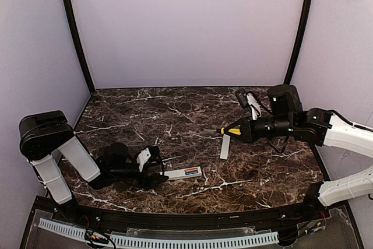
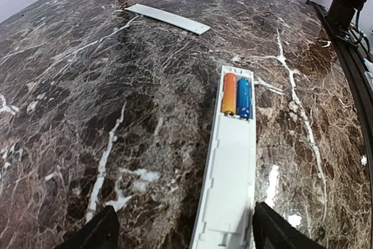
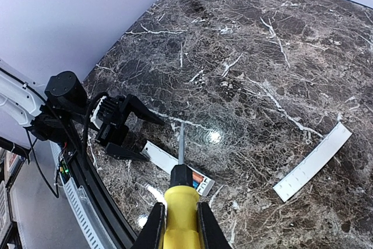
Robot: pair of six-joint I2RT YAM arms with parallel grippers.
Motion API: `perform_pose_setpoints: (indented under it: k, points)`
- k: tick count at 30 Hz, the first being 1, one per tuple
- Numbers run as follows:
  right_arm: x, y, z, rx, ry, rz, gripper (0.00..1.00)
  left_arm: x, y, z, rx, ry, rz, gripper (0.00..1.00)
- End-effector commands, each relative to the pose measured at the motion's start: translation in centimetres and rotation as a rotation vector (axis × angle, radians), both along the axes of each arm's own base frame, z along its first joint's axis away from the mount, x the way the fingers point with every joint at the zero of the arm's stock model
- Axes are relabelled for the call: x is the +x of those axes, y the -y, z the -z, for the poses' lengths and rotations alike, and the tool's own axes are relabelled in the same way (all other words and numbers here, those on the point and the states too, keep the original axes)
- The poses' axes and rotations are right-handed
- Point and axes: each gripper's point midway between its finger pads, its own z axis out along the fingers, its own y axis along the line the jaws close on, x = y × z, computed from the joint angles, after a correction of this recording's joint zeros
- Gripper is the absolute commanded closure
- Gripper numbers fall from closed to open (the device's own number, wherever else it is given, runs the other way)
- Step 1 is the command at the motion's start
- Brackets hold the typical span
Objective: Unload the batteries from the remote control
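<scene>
Across the marble-patterned table (image 1: 175, 115), the left gripper (image 2: 185, 220) hovers with its jaws spread wide on either side of the near end of the remote control (image 2: 233, 167). The remote lies cover-off near the table's front edge. The right gripper (image 3: 178, 217), jaws clenched on the yellow-handled screwdriver (image 3: 181, 199), hangs further back, near the detached back cover (image 1: 225, 146). The batteries (image 2: 236, 96), one orange and one blue, sit side by side at the far end of the bay. A centred, firm pinch on the remote's sides, clear of the cells, would likely steady it for prying.
</scene>
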Motion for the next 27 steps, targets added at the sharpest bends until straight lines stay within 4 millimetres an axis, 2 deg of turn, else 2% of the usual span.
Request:
perform_pose_setpoints:
  k: [1, 6, 10, 17, 21, 27]
  points:
    - [0.3, 0.0, -1.7, 0.033, 0.027, 0.017, 1.0, -1.0, 1.5, 0.5, -0.007, -0.041, 0.123, 0.23]
    - [0.3, 0.0, -1.7, 0.034, 0.026, 0.014, 1.0, -1.7, 1.8, 0.4, -0.043, -0.022, 0.169, 0.24]
    - [0.3, 0.1, -1.7, 0.034, 0.03, 0.018, 1.0, -2.1, 2.2, 2.0, 0.008, -0.066, 0.211, 0.27]
    - [0.2, 0.1, -1.5, 0.035, 0.022, 0.017, 1.0, -1.2, 2.6, 2.8, 0.066, -0.006, 0.215, 0.34]
    - [0.1, 0.3, -1.6, 0.036, 0.025, 0.022, 1.0, -1.3, 2.6, 3.5, 0.124, 0.045, 0.233, 0.44]
    - [0.0, 0.5, -1.6, 0.037, 0.023, 0.025, 1.0, -1.5, 3.1, 3.6, 0.165, 0.111, 0.257, 0.7]
